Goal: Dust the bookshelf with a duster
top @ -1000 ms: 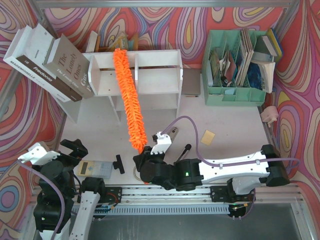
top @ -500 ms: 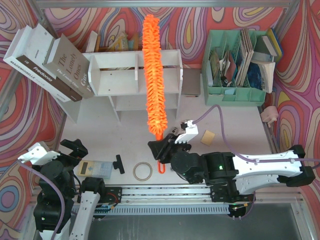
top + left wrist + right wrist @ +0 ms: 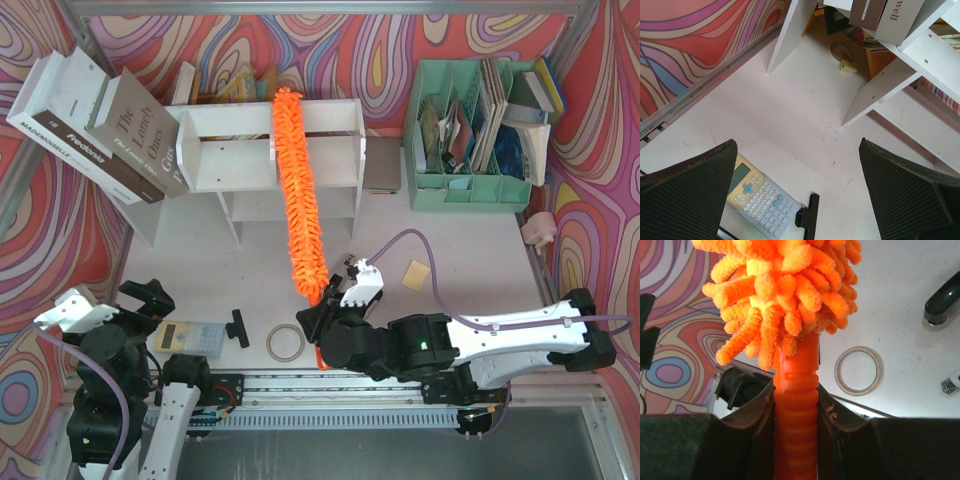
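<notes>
Right hand (image 3: pixel 796 412) clenched on duster (image 3: pixel 298 190) handle; fluffy head stretches over bookshelf (image 3: pixel 225 150) top, at middle divider. Left hand (image 3: pixel 795 197) released, above calculator (image 3: pixel 762 200) on table (image 3: pixel 790 110). Green organiser (image 3: pixel 470 192) holds upright books, papers

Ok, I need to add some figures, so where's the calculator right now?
In the top view the calculator lies near the table's near left edge, between the left gripper and a black-handled tool.
</notes>
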`<state>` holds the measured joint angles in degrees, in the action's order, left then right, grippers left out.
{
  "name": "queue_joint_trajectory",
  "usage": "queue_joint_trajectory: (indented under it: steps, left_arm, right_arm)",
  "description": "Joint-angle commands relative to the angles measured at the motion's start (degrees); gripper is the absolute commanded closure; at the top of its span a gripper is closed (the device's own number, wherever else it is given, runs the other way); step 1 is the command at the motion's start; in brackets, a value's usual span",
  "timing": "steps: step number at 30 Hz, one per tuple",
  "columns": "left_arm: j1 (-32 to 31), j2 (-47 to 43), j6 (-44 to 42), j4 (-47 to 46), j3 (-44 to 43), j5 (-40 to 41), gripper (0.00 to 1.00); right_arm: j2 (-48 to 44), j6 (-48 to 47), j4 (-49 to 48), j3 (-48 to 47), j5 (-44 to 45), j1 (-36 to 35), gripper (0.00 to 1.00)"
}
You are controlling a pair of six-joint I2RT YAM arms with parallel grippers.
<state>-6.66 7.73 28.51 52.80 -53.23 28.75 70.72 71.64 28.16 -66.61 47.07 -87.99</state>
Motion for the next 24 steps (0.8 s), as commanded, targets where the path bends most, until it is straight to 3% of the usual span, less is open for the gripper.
queue_joint_trajectory:
  steps: [1,13,24]
  left_arm:
    - [-0.11,-0.95,0.13,0.29,0.45,0.3,0.02]
    - [-0.11,-1.38,0.14,0.38,0.41,0.39,0.02]
    - [-0.11,-1.35,0.14,0.27,0.52,0.34,0.02]
  right_arm:
    - [0.55,3.95,-0.05,1.45,0.15,-0.24,1.0]
    - [6.1,7.25,-1.55,1.65,-3.41,-0.19,1.0]
    - [2.98,19.99,11.89,1.76,4.51,-0.17,1.0]
